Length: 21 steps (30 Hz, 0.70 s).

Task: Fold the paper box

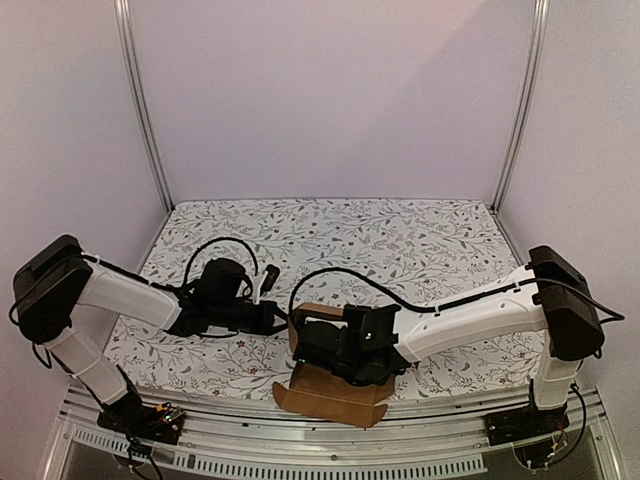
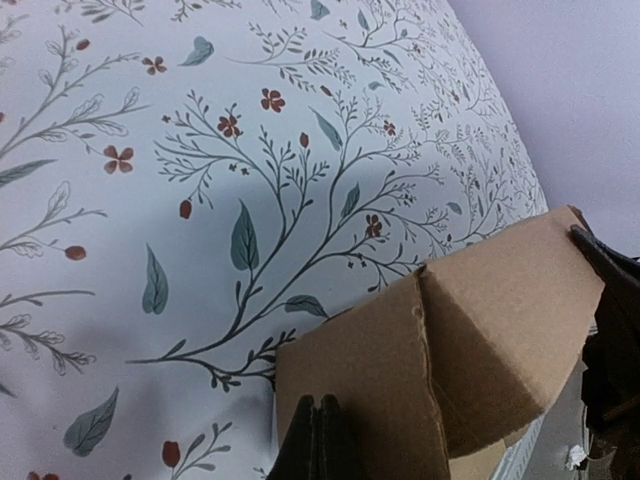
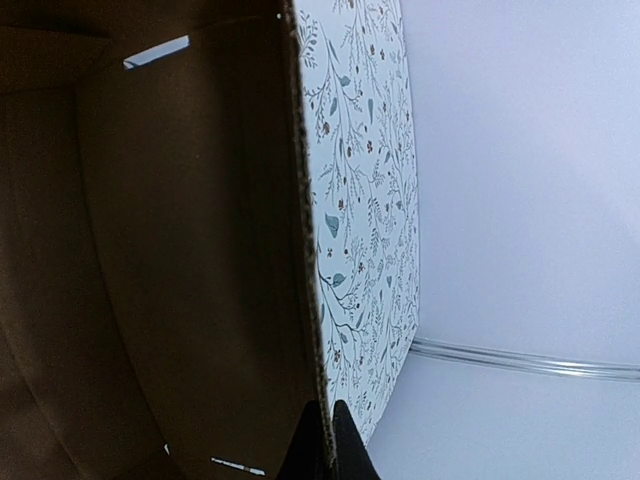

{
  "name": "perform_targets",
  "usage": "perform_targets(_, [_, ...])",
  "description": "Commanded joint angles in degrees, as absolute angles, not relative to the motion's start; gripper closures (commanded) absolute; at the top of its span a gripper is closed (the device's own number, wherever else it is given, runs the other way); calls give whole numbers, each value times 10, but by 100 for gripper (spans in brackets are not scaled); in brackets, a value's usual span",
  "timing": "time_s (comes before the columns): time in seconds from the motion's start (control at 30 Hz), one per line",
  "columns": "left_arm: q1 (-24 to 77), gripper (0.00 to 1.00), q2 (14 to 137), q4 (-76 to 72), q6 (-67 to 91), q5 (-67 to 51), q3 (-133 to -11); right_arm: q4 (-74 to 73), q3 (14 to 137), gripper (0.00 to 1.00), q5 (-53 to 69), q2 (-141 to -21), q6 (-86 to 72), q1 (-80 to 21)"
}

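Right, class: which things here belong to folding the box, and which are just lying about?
Belongs to the job:
paper box
left gripper
right gripper

Just there:
floral tablecloth
black cables
metal frame posts

Upper half of the top view: the flowered table (image 1: pixel 400 240) lies open from side to side, bounded by the frame posts (image 1: pixel 140 110); lower centre is crowded; the paper box (image 1: pixel 330 395) stands with raised walls between the left gripper (image 1: pixel 284 318) and the right gripper (image 1: pixel 305 350); cables (image 1: pixel 215 250) arc above both arms; the metal rail (image 1: pixel 330 440) closes the bottom edge; in the right wrist view, cardboard walls off the left half, leaving the right strip free.
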<state>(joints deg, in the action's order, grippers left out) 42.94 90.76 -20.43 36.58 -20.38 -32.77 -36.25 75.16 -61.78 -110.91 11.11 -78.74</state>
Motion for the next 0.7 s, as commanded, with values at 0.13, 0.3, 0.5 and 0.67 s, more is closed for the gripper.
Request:
perform_targets(0.13, [458, 100, 896, -195, 381, -187, -307, -367, 753, 100, -621, -1110, 90, -792])
perform_targets(0.3, [461, 100, 883, -180, 373, -178, -301, -370, 753, 100, -621, -1110, 86, -791])
perform_targets(0.5, [461, 100, 876, -161, 355, -187, -307, -378, 752, 100, -622, -1108, 81, -791])
perform_targets(0.67, [461, 100, 864, -131, 335, -180, -314, -384, 752, 100, -622, -1106, 74, -792])
